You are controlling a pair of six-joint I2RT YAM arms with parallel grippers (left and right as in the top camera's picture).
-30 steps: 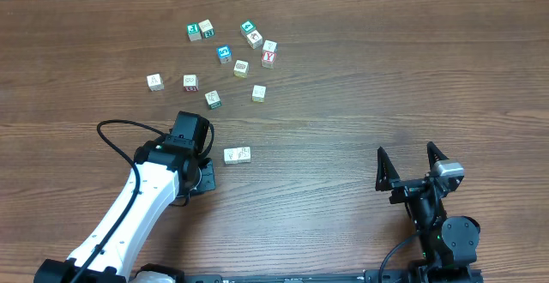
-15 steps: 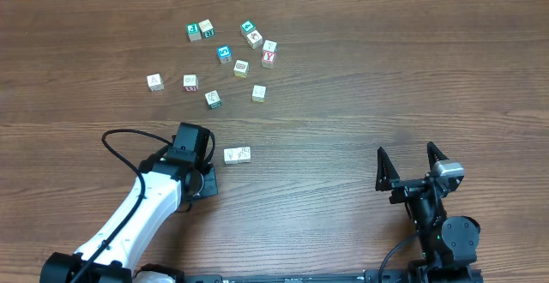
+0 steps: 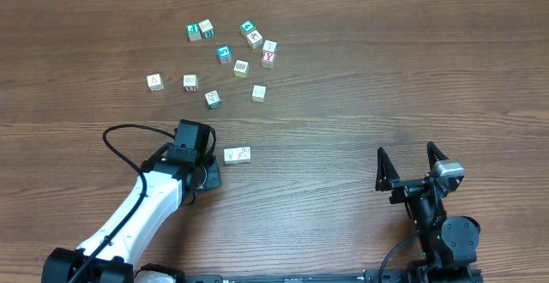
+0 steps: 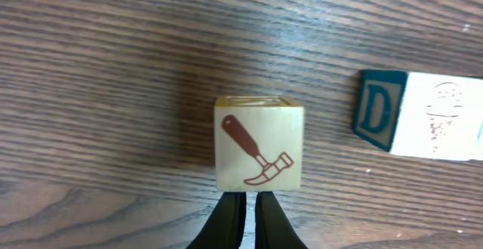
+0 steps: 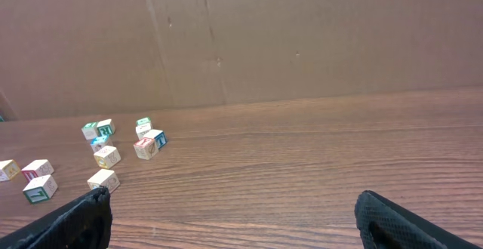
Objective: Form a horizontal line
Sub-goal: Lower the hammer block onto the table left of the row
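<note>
Horizontal line (image 3: 237, 155), blue-edged "D" cube (image 4: 374, 118)

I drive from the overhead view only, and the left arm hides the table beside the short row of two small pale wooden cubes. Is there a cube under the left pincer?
Observer: Yes. The left wrist view shows a small pale wooden cube with a brown hammer picture directly in front of the left pincer.
Operator: Is this pincer open?
Observer: No, its two fingers are shut together and hold nothing.
Operator: Does the hammer cube touch the row?
Observer: Not yet. Bare brown wooden table shows between it and the row's end cube with the blue-edged letter D.
</note>
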